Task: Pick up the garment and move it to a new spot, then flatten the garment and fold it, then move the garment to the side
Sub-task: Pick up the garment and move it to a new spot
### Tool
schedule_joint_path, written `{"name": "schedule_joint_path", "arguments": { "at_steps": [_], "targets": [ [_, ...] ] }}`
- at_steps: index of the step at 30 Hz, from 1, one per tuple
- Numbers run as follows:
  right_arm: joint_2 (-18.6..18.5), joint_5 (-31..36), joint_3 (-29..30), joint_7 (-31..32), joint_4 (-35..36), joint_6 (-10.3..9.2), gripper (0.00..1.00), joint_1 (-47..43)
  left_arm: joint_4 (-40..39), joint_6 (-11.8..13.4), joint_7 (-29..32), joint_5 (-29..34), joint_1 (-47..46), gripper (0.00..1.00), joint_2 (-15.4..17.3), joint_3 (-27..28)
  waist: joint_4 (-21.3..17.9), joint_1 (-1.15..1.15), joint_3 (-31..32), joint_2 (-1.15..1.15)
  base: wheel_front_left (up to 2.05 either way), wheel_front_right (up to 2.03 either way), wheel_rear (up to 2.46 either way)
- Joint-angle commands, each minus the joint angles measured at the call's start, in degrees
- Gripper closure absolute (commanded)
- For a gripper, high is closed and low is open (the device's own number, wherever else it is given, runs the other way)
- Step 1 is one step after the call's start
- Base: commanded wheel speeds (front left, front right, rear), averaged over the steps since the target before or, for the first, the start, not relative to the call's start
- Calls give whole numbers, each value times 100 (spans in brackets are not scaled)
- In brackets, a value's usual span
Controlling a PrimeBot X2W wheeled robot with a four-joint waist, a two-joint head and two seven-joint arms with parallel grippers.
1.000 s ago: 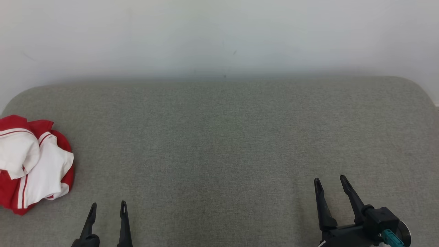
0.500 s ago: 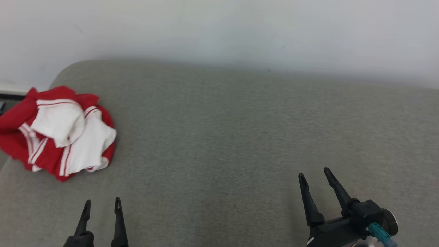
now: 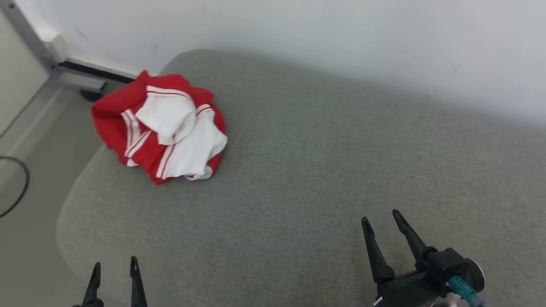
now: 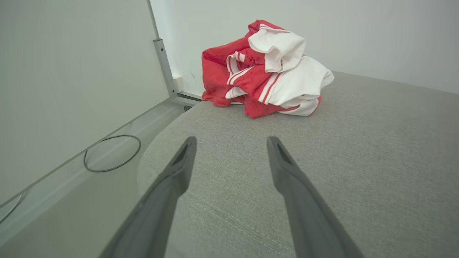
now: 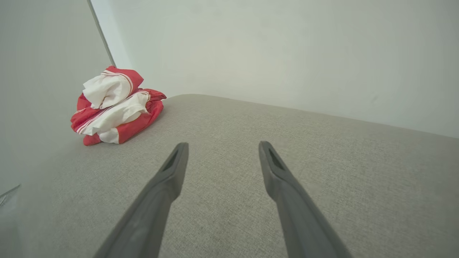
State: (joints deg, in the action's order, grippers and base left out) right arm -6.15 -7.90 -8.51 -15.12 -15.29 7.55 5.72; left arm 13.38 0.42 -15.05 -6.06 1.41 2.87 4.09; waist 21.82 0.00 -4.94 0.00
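The step in hand is the pickup. The garment [image 3: 160,132] lies untouched, a crumpled red-and-white heap at the far left corner of the cushion [image 3: 324,179], and 1 red fold seems to overhang that corner's edge.

To do this well, I judge the left gripper [image 3: 114,262] is the 1 to use. It should come down on the heap's high middle and bite through several layers, so the whole bundle rises together instead of 1 sleeve trailing out. Approaching from the cushion's middle risks nudging the overhanging fold off, so a descent from above looks safer. The cloth should be lifted clear of the cushion before it is carried, or it may drag on the weave.

The left gripper sits over the cushion's near left edge, its 2 fingers apart with nothing between them. The garment lies ahead of them at the far corner, well apart. The right gripper [image 3: 380,215] hovers over the cushion's near right part, fingers spread and empty, with the garment far across the cushion from it.
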Motion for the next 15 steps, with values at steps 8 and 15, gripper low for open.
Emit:
{"name": "schedule_joint_path", "arguments": {
  "at_steps": [8,15],
  "targets": [
    [-55,16,-80,-3,9,-12,0,109,-14,-3,-20,-72,77,0,3,36,411,0,-89,0,0,0,0],
    [-215,17,-135,-4,67,-12,0,230,94,7,-20,-297,-127,0,4,-24,147,0,-338,0,0,0,0]
  ]
}}
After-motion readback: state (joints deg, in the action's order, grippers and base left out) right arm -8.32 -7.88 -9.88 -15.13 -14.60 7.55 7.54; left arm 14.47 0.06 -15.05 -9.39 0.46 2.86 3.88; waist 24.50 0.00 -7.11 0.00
